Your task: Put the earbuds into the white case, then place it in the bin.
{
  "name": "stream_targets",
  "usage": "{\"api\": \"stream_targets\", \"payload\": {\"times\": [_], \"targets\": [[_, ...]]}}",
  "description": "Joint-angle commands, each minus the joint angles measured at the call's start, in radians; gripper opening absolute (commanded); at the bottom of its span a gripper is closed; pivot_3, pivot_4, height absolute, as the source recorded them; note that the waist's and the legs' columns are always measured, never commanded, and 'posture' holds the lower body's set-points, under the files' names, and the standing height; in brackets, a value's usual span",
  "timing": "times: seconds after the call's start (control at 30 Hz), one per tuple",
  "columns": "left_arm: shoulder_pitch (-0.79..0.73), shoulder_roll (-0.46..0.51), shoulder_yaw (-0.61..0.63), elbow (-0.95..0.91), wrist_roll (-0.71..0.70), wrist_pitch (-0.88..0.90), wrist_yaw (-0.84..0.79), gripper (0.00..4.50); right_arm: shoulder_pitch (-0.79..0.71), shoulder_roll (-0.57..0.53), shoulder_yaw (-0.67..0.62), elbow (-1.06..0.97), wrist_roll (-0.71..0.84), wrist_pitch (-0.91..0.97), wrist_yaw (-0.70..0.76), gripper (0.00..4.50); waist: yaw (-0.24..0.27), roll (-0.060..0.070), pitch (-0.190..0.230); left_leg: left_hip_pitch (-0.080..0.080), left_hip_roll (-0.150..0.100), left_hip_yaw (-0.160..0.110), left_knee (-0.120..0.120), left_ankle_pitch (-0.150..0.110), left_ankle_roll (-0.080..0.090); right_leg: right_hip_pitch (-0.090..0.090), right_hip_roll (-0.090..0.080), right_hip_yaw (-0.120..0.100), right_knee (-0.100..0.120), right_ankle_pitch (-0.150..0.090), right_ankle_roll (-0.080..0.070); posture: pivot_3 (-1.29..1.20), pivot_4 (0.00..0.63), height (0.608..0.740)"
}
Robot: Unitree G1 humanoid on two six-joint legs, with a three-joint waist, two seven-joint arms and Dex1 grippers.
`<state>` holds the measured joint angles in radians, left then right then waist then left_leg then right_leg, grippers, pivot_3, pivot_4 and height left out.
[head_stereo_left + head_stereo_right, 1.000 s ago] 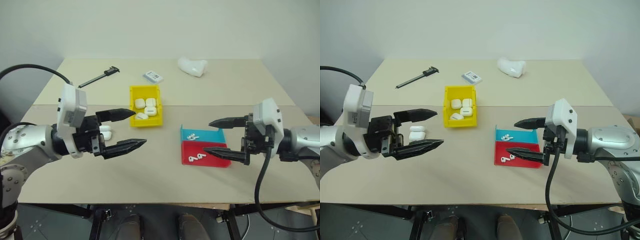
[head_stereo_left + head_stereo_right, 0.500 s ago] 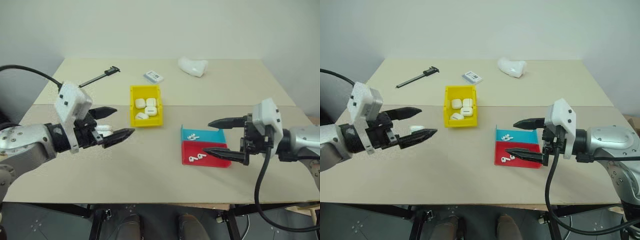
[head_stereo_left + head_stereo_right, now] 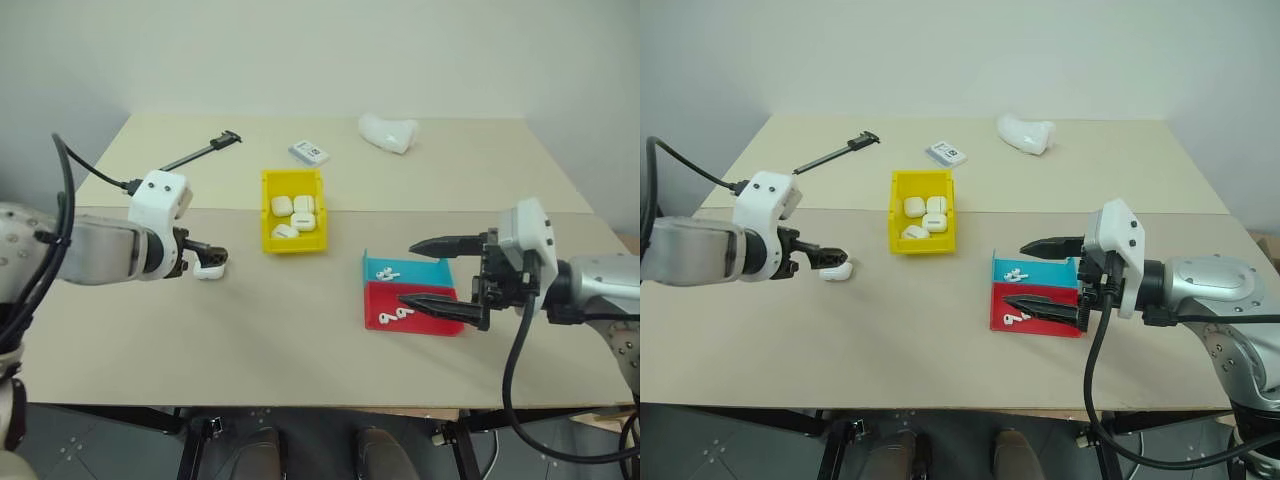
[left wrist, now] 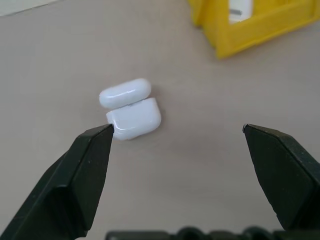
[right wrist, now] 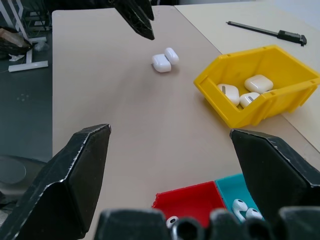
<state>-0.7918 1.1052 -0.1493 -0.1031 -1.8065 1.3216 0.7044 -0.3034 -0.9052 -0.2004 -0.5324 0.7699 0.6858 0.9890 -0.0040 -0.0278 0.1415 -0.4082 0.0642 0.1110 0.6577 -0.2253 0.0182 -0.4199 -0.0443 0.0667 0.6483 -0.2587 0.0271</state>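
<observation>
The table (image 3: 300,330) fills the middle of the head views, and the bin (image 3: 292,243) sits a little above centre on it, already holding several white cases. Lower right of centre lie the red tray (image 3: 425,315) and, touching its far edge, the blue tray (image 3: 420,272), each with a pair of earbuds: one pair (image 3: 390,316) in the red, another (image 3: 384,273) in the blue.

The right gripper (image 3: 432,272) hangs at the right of the frame with its jaws spread wide and nothing between them, one finger over each tray. The left gripper (image 3: 205,260) is at the left, also wide apart and empty, pointed down at the white case (image 3: 209,270), which lies on the table left of the bin with its lid flipped open.

The step in hand looks like taking hold of the open case. In the left wrist view the case (image 4: 131,110) sits off toward one fingertip (image 4: 95,150) rather than midway between the two, so the gripper should shift sideways to centre it before closing. Better to pinch the body below the hinge, leaving the lid free and the cavities facing up, so the earbuds can drop in. A glossy rounded shell may squirt out under an off-centre squeeze.
</observation>
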Motion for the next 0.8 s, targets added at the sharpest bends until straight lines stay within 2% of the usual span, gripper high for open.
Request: {"api": "stream_targets", "payload": {"times": [0.03, 0.07, 0.17, 0.27, 0.53, 0.8], "targets": [[-0.078, -0.031, -0.052, 0.069, -0.076, -0.031, 0.141, 4.5, -0.014, 0.012, -0.003, -0.029, 0.016, -0.013, -0.016, 4.43, 0.002, 0.0, 0.0, 0.0, 0.0, 0.0, 0.0, 0.0, 0.0, 0.0, 0.0, 0.0, 0.0, 0.0, 0.0, 0.0, 0.15, 0.74], [-0.092, -0.042, -0.068, 0.097, -0.102, -0.043, 0.184, 4.5, -0.015, 0.016, 0.0, -0.032, 0.015, -0.013, -0.021, 4.43, 0.005, 0.0, 0.0, 0.0, 0.0, 0.0, 0.0, 0.0, -0.001, 0.0, 0.0, 0.0, 0.0, 0.0, 0.0, 0.0, 0.15, 0.74], [-0.131, -0.111, -0.088, 0.119, 0.023, -0.034, 0.239, 4.5, -0.005, 0.032, 0.002, -0.043, 0.017, -0.016, -0.034, 4.43, 0.009, 0.0, 0.0, 0.0, 0.0, 0.0, 0.0, 0.001, -0.001, 0.0, 0.0, 0.0, 0.0, 0.0, 0.0, 0.0, 0.15, 0.74], [-0.156, -0.159, -0.094, 0.198, 0.051, -0.01, 0.301, 4.5, 0.014, 0.044, 0.0, -0.061, 0.017, -0.017, -0.05, 4.43, 0.011, 0.0, 0.0, 0.0, -0.001, 0.001, 0.0, 0.001, -0.002, 0.0, 0.0, 0.0, 0.0, 0.0, 0.0, 0.0, 0.15, 0.74], [-0.177, -0.267, -0.038, 0.324, 0.114, 0.025, 0.346, 4.5, 0.044, 0.044, -0.017, -0.088, 0.031, -0.008, -0.071, 4.43, 0.016, 0.0, 0.0, -0.001, -0.002, 0.001, 0.001, 0.002, -0.003, 0.0, 0.0, 0.0, 0.0, 0.0, 0.0, 0.0, 0.15, 0.74], [-0.179, -0.395, 0.046, 0.433, 0.283, 0.045, 0.334, 4.5, 0.027, 0.021, -0.02, -0.077, 0.058, 0.006, -0.08, 4.43, 0.014, 0.0, 0.0, -0.001, -0.002, 0.0, 0.0, 0.002, -0.003, -0.001, 0.0, 0.0, 0.0, 0.0, 0.0, 0.0, 0.15, 0.74]]}}
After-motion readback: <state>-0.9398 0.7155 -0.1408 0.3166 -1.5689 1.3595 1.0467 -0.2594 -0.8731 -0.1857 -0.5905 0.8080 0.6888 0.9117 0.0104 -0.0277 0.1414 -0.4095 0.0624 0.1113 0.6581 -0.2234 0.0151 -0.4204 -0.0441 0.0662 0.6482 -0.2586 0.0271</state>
